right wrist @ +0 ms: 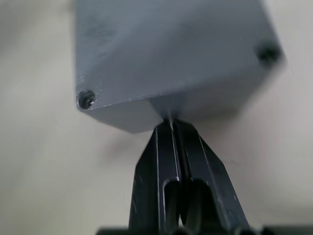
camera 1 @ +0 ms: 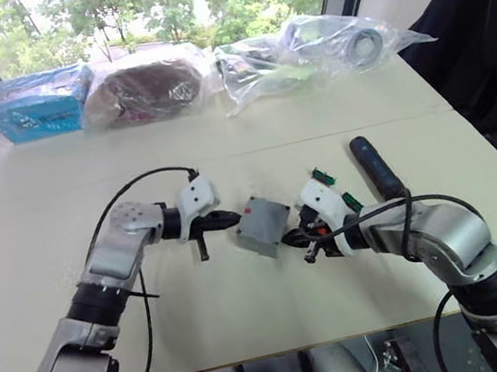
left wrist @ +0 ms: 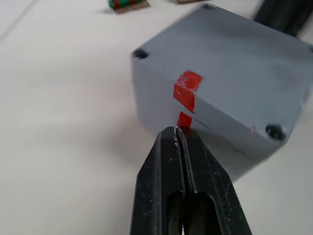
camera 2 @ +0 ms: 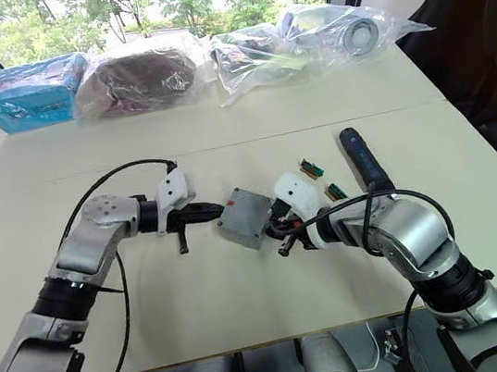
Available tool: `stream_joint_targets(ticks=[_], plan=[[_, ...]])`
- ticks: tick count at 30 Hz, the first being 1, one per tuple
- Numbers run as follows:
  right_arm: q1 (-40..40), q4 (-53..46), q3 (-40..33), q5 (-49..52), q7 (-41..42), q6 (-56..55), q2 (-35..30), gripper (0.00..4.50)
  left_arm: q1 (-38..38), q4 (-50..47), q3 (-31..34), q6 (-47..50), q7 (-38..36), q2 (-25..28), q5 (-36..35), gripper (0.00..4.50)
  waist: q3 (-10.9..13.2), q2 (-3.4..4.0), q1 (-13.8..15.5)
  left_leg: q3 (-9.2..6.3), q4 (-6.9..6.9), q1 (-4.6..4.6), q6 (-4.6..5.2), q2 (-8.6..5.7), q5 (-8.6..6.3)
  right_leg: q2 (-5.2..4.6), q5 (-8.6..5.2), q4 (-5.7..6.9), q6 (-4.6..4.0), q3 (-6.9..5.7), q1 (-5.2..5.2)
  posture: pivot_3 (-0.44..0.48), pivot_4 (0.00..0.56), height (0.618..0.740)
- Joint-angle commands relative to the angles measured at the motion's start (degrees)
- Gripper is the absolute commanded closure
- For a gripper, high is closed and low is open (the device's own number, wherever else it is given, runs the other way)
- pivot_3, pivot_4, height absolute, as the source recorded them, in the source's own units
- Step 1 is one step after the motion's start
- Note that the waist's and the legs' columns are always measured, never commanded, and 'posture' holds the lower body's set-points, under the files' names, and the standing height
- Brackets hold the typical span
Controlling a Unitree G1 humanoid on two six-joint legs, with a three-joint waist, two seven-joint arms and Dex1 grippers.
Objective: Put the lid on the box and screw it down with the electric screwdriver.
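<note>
Electric screwdriver (camera 1: 376, 167) lies behind lidded box (camera 1: 263, 226).

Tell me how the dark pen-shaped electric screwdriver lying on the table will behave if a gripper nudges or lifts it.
The dark blue-black cylindrical electric screwdriver lies flat on the pale table, so a sideways nudge would probably set it rolling. Its body looks rigid and smooth, so it should not flex, though two narrow fingers might slip on it. It appears long for its width, so gripping near one end may let it tilt.
</note>
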Motion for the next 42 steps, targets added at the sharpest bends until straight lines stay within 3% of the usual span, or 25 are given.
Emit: stream_joint_targets(ticks=[1,6,13,17,24,42], plan=[[-2.5,-4.2,-0.1,2.2,0.8,0.2,1.0,4.48,-1.2,1.3,-0.3,-3.0,0.7,-1.6,1.4,4.5,0.0,0.0,0.0,0.0,-0.01,0.0,0.0,0.0,0.0,0.0,-0.01,0.01,0.01,0.0,-0.01,0.0,0.15,0.74],[-3.4,-5.3,-0.5,1.7,2.0,0.2,-3.5,4.48,-0.1,1.4,0.3,-4.3,-0.5,0.3,2.4,4.5,0.0,0.0,0.1,-0.02,-0.01,-0.04,0.0,0.0,0.0,0.0,0.0,0.0,0.01,-0.02,-0.03,0.0,0.15,0.74],[-3.1,-0.9,-5.2,-0.7,4.7,-5.6,-12.1,4.48,4.9,-3.6,2.8,-3.0,-4.1,7.0,0.6,4.5,0.0,0.0,0.0,-0.01,0.0,-0.04,0.0,0.0,0.0,-0.02,-0.01,0.0,0.0,-0.01,-0.03,0.0,0.15,0.74],[-4.5,5.7,-5.1,-3.5,3.3,-11.9,-8.8,4.48,8.3,-11.1,3.5,1.5,-7.5,9.7,-3.4,4.5,0.0,-0.03,0.0,0.0,-0.01,-0.03,0.0,0.02,0.0,-0.01,-0.01,0.01,0.0,-0.02,-0.04,0.0,0.15,0.74],[-5.4,12.8,-0.1,-7.5,2.2,-17.5,-0.3,4.48,8.2,-14.7,2.2,5.0,-4.1,6.2,-3.9,4.5,0.0,-0.03,0.0,0.01,0.03,-0.01,0.0,0.0,0.0,-0.02,-0.01,0.02,-0.01,-0.01,0.02,0.0,0.15,0.74],[-2.6,4.1,0.6,-6.4,1.9,-8.9,2.3,4.48,4.6,-8.0,2.4,0.5,-3.8,5.0,-1.0,4.5,0.0,-0.03,0.0,-0.01,0.02,-0.02,0.0,0.0,0.0,-0.01,0.0,0.04,0.0,-0.02,-0.02,0.0,0.15,0.74]])
